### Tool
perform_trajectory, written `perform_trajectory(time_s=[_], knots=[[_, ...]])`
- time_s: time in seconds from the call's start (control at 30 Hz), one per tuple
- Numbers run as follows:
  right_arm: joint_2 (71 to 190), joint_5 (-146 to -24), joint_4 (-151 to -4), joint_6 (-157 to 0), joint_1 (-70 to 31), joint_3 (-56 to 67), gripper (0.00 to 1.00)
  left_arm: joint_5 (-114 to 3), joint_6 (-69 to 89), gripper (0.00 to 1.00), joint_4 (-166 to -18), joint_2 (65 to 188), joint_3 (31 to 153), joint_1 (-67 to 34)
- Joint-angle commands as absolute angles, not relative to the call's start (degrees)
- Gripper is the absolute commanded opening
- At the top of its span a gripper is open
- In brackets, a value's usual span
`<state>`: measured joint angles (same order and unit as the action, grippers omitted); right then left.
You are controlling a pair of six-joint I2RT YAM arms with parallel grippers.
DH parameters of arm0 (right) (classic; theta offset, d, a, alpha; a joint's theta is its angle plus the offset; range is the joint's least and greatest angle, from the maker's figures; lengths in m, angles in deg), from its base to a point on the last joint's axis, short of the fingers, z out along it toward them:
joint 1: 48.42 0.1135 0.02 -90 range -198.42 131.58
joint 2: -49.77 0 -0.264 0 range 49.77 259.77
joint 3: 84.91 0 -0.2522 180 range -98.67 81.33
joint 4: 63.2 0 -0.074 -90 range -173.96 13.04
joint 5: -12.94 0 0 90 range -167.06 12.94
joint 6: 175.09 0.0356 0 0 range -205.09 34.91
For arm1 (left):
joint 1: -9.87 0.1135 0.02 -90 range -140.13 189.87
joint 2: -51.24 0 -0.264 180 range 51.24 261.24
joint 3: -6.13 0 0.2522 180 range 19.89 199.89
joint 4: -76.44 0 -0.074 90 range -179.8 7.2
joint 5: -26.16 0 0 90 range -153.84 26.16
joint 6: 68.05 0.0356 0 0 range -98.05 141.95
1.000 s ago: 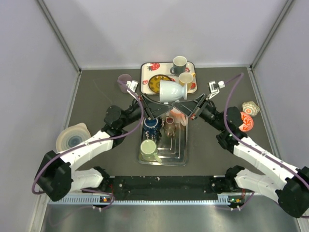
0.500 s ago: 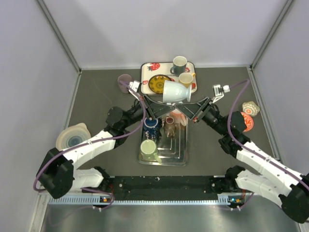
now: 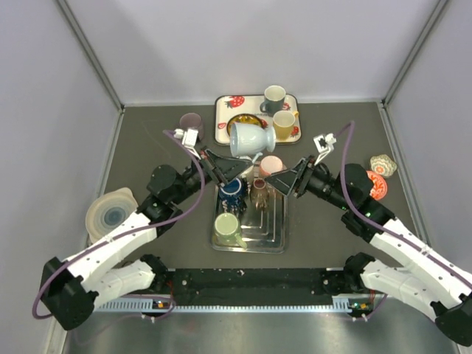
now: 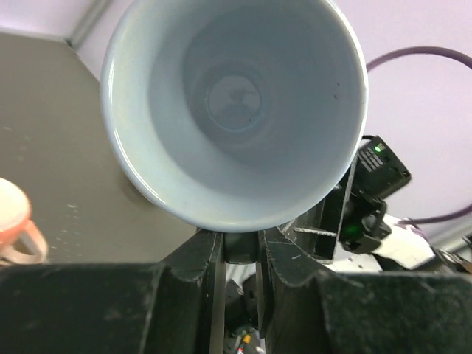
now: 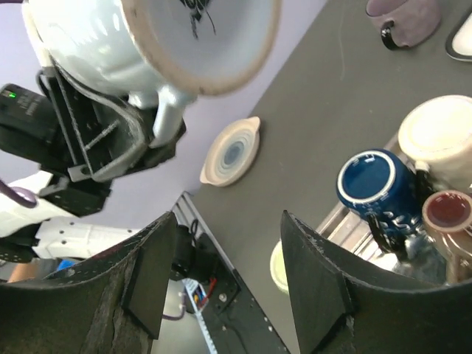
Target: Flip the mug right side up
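The pale blue-white mug point(image 3: 251, 139) hangs in the air over the far end of the metal tray point(image 3: 279, 225). It lies on its side, mouth towards my left arm. My left gripper point(image 3: 237, 164) is shut on its handle from below. The left wrist view looks straight into the mug's mouth point(image 4: 234, 103), with the left gripper point(image 4: 242, 243) closed under the rim. The right wrist view shows the mug's base point(image 5: 199, 37) and its handle point(image 5: 168, 110) in the left fingers. My right gripper point(image 3: 284, 181) is open and empty, right of the mug and apart from it; it also shows in its own view point(image 5: 228, 232).
The metal tray holds a blue mug point(image 3: 231, 188), a brown mug point(image 3: 259, 193), a pink mug point(image 3: 271, 165) and a green mug point(image 3: 227, 225). A patterned tray point(image 3: 221, 118) at the back carries two mugs and a yellow plate. A purple cup point(image 3: 192, 122) and a bowl point(image 3: 110, 210) are left; red-white items point(image 3: 376, 184) are right.
The right gripper has let go of the mug and drawn back, down and to the right. The left gripper has carried the mug a little left, turning it slightly.
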<state>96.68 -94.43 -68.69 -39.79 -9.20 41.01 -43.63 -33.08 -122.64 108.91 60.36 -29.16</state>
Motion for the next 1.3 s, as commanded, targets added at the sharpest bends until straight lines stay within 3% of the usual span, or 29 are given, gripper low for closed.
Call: perform_trajectory(time_s=[0.0,0.2,0.33,0.47,0.57,0.87,1.27], knots=[[93.9,-91.7,-82.0,-46.4,-8.6,34.7,0.59,-54.2,-21.2,0.0,-113.3,102.5,66.0,-28.8],[89.1,-79.5,-98.0,-52.4,-8.5,31.2,0.59,-82.2,-1.4,0.0,-77.1,104.5,83.3,-27.5],[86.1,-72.6,-104.6,-55.3,-8.5,32.1,0.59,-87.3,-0.5,0.0,-63.0,113.5,92.5,-19.2],[83.4,-71.2,-105.8,-55.6,-8.5,34.3,0.59,-83.8,-1.7,0.0,-61.4,118.9,92.8,-6.0],[82.5,-71.7,-106.1,-55.8,-8.5,36.2,0.59,-83.1,-0.5,0.0,-61.3,125.3,94.7,-1.6],[82.2,-72.1,-106.2,-56.6,-8.5,37.9,0.59,-84.0,1.3,0.0,-62.3,146.8,104.5,3.0],[85.1,-70.8,-107.2,-58.5,-8.5,38.6,0.59,-82.6,2.3,0.0,-64.7,162.1,112.2,6.7]])
